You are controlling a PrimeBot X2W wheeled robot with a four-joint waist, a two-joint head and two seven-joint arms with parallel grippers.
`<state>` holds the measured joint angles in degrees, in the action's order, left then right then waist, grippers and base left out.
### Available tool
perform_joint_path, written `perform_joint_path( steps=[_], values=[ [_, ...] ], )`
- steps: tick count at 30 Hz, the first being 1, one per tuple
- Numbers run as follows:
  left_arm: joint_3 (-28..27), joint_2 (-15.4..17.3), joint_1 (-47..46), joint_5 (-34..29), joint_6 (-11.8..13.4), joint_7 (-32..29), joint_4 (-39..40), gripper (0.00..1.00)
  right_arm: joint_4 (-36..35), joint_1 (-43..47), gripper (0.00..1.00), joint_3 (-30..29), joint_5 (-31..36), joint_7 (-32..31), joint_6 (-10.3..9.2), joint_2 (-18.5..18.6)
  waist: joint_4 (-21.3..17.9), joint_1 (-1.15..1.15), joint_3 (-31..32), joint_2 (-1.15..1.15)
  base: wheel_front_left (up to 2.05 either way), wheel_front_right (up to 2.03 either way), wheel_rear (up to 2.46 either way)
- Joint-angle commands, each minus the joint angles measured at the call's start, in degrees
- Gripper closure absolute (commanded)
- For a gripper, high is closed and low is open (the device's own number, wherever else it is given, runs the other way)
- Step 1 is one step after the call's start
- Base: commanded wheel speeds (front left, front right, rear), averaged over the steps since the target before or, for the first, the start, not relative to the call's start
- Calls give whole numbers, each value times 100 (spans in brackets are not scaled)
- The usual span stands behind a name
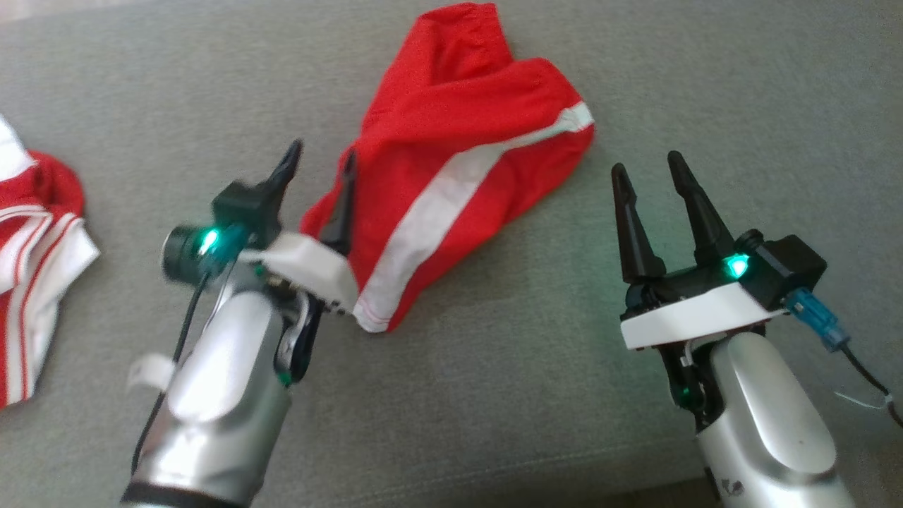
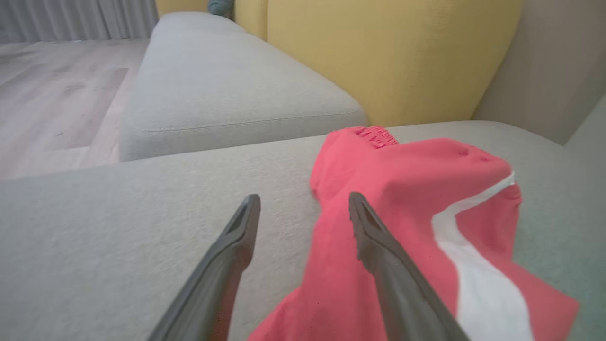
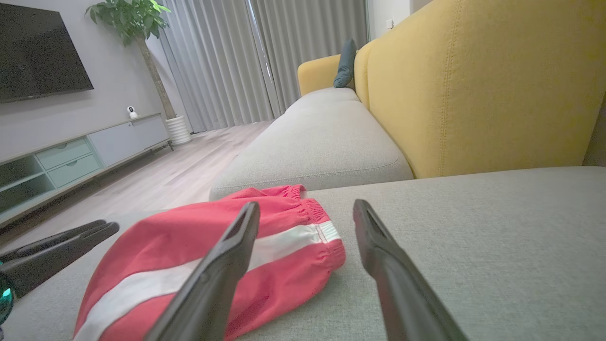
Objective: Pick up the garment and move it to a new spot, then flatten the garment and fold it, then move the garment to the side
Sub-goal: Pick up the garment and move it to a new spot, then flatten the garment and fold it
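Left gripper (image 1: 323,150) is recorded with its jaws spread wide, nothing clamped; bare grey cushion (image 1: 494,395) is seen between the two fingers in the left wrist view (image 2: 304,199). It is placed at the left edge of the garment (image 1: 437,120), and its inner finger is laid over the garment's red edge (contact or a slight gap cannot be told). Right gripper (image 1: 647,164) is noted likewise spread wide and empty, held to the right of the garment and apart from it; in its own wrist view (image 3: 307,204) the garment's elastic waistband is seen just past the left fingertip. The garment, a pair of red shorts with a broad white side stripe (image 2: 402,180) (image 3: 156,241), is found crumpled and partly doubled over, resting on the cushion. A yellow backrest (image 3: 497,85) is observed behind the garment. A second red-and-white striped cloth (image 1: 35,233) is noted well apart to the garment's left, on the same cushion.
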<state>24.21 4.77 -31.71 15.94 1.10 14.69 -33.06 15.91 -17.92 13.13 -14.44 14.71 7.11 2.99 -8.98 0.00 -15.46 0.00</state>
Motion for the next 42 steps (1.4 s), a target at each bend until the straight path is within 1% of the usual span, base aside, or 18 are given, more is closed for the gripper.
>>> perform_joint_path(
  steps=[1, 6, 9, 15, 20, 24, 29, 31, 33, 36, 40, 42],
  values=[
    [-306, 110, 18, -86, 57, 30, 262, 0, -145, 10, 0, 90, -58, 29, 37, -12, 137, 0, 84, 0, 0, 0, 0],
    [-891, 109, 658, -281, 213, 30, 734, 0, -13, 110, 0, 14, 39, 29, 37, -12, 343, 0, 293, 0, 0, 0, 0],
    [-1261, 70, 1068, -368, 266, 30, 1012, 0, 46, 196, 0, -92, 128, 29, 37, -12, 460, 0, 453, 0, 0, 0, 0],
    [-1915, -52, 1848, -516, 282, 30, 1484, 0, 148, 422, 0, -324, 255, 29, 37, -12, 686, 0, 780, 0, 0, 0, 0],
    [-2225, -138, 2461, -652, 249, 30, 1765, 0, 173, 620, 0, -489, 338, 29, 37, -12, 793, 0, 1024, 0, 0, 0, 0],
    [-2318, -171, 2842, -714, 193, 30, 1866, 0, 187, 706, 0, -518, 353, 29, 37, -12, 818, 0, 1126, 0, 0, 0, 0],
    [-2267, -185, 3007, -705, 137, 30, 1837, 0, 156, 767, 0, -528, 343, 29, 37, -12, 831, 0, 1153, 0, 0, 0, 0],
    [-2148, -187, 2979, -632, 102, 30, 1842, 0, 138, 761, 0, -532, 344, 29, 37, -12, 834, 0, 1094, 0, 0, 0, 0],
    [-1929, -187, 2919, -573, 26, 30, 1835, 0, 123, 735, 0, -534, 354, 29, 37, -12, 827, 0, 1024, 0, 0, 0, 0],
    [-1479, -188, 2794, -489, -190, 30, 1784, 0, 111, 680, 0, -511, 369, 29, 37, -12, 779, 0, 899, 0, 0, 0, 0],
    [-802, -189, 2604, -341, -461, 30, 1584, 0, 108, 558, 0, -451, 366, 29, 37, -12, 628, 0, 694, 0, 0, 0, 0],
    [-536, -189, 2498, -262, -527, 30, 1457, 0, 116, 501, 0, -425, 365, 29, 37, -12, 530, 0, 606, 0, 0, 0, 0]
  ],
)
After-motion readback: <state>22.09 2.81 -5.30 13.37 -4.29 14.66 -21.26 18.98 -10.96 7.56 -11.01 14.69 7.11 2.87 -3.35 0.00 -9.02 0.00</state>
